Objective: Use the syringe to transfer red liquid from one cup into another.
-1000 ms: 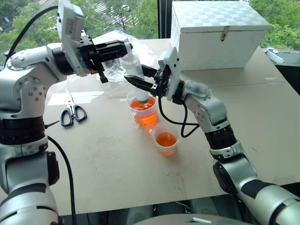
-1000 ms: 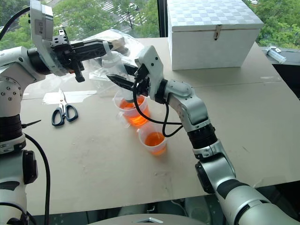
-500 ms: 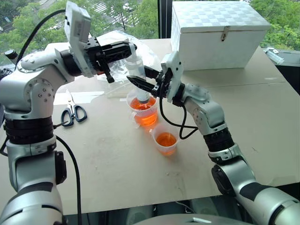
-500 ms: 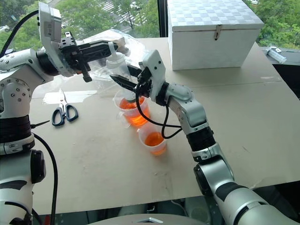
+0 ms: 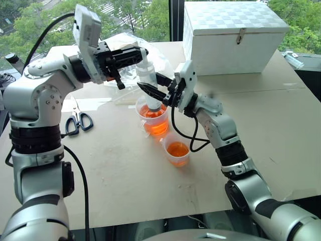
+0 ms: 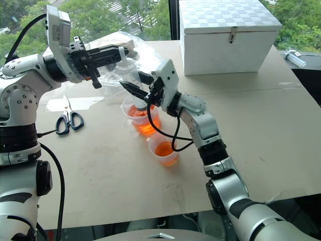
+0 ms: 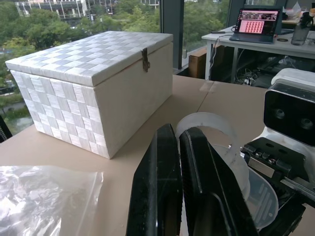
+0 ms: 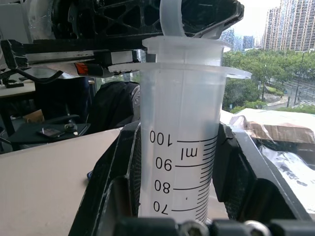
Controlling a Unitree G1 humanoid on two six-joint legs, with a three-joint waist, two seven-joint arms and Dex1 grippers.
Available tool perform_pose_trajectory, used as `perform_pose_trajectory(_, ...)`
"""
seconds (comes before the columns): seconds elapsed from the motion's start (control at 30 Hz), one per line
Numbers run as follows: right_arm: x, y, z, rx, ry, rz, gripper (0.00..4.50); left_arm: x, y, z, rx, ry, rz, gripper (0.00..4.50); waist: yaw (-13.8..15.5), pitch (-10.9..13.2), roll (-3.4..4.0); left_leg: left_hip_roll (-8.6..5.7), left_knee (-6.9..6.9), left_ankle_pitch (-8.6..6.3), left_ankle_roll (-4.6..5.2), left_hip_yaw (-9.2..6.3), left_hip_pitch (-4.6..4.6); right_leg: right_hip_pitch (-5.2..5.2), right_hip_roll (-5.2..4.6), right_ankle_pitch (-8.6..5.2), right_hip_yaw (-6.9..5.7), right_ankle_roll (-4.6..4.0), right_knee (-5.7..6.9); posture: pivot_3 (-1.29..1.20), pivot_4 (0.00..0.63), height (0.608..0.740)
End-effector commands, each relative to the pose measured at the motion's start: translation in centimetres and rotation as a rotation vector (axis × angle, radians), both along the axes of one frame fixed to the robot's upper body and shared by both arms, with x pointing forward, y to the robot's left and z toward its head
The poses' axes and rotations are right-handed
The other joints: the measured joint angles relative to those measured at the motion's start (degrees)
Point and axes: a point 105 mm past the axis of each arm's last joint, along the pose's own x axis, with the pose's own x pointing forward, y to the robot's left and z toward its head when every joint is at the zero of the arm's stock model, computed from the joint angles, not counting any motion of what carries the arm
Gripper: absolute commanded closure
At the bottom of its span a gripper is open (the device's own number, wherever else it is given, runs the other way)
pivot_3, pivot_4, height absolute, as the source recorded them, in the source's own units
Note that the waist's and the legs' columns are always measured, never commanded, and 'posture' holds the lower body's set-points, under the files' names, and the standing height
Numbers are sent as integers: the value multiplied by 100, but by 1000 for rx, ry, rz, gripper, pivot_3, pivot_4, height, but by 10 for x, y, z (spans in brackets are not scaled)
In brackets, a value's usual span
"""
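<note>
Syringe (image 5: 149,85) stands upright in the tall cup (image 5: 154,119), centre frame. Right end effector (image 5: 154,93) is clamped round its barrel, left end effector (image 5: 134,54) pinches the plunger top. Best bet: keep the tip submerged, pull up slowly.

I can read black marks on the syringe (image 8: 179,147). The numbers go 100, 90, 80 and 70, one under the other, with little lines beside them. Next to the 100 and the 90 I can read "ml". Far off there is a laptop (image 7: 257,23) on a desk. Its screen is lit, but the writing on it is too small for me to read.
</note>
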Motion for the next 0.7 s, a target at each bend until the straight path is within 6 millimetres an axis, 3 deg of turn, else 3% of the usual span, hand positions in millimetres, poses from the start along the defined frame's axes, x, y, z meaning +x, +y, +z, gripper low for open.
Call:
perform_pose_trajectory(0.03, -16, 16, -8, -45, -24, 89, 2964, -4, 9, 35, -34, -138, 52, 4466, -1, 0, 0, 0, 0, 0, 0, 0, 0, 0, 0, 0, 0, 0, 0, 0, 150, 740)
perform_pose_trajectory(0.3, -16, 16, -10, -42, -13, 93, 2964, 1, 13, 44, -78, -165, 85, 4466, -1, 0, 0, 0, 2, 0, -1, -1, 0, 0, -1, 0, -2, 0, 1, 0, 150, 740)
perform_pose_trajectory(0.7, -16, 17, -6, -29, -19, 94, 2964, 0, 10, 39, -71, -149, 61, 4466, -3, 0, 0, 0, 3, 1, -1, -1, 0, 0, -1, 0, -2, 0, 3, 0, 150, 740)
